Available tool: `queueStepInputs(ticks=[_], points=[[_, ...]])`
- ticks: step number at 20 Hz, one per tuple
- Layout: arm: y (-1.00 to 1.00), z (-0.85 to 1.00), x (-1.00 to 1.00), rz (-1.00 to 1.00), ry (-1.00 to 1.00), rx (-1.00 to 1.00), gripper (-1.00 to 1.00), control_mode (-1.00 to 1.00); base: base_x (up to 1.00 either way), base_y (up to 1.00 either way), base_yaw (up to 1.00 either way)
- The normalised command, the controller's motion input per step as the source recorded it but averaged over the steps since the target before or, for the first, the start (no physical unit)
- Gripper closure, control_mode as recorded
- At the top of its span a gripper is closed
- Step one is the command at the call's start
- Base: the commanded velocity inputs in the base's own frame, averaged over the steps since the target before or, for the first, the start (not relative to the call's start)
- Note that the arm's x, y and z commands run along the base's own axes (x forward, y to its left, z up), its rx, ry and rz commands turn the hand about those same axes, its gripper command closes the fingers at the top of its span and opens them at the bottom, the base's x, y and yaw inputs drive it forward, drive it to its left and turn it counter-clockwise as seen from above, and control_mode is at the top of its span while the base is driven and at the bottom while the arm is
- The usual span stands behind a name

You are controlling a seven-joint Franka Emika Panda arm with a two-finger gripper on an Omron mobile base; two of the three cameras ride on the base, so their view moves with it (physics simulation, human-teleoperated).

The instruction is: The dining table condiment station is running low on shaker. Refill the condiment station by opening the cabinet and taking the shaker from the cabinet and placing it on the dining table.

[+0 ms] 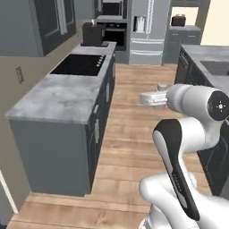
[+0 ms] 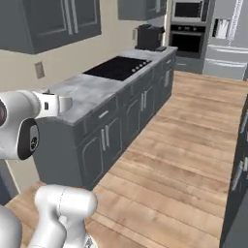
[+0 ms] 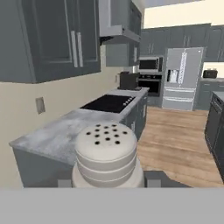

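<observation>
The gripper (image 3: 107, 186) seems to pinch the shaker (image 3: 105, 151), its holed cap facing the hand camera, beside the marble counter (image 3: 61, 133) below the closed cabinet (image 3: 52, 39).

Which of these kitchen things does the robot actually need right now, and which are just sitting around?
Needed:
- shaker, in the end effector
- cabinet, doors closed

Just around:
- cooktop
- coffee machine
- fridge
- wall oven
</observation>
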Motion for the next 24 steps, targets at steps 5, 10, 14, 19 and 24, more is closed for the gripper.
queueStepInputs(ticks=[5,10,14,19,24], points=[[0.0,0.0,0.0,0.0,0.0,0.0,1.0,1.0,0.0,-0.39,-0.84],[0.0,0.0,0.0,0.0,0.0,0.0,1.0,1.0,0.13,-0.47,-0.74],[0.0,0.0,0.0,0.0,0.0,0.0,1.0,1.0,0.33,-0.67,-0.63],[0.0,0.0,0.0,0.0,0.0,0.0,1.0,1.0,0.62,-1.0,-0.37],[0.0,0.0,0.0,0.0,0.0,0.0,1.0,1.0,0.66,-1.0,-0.28]])
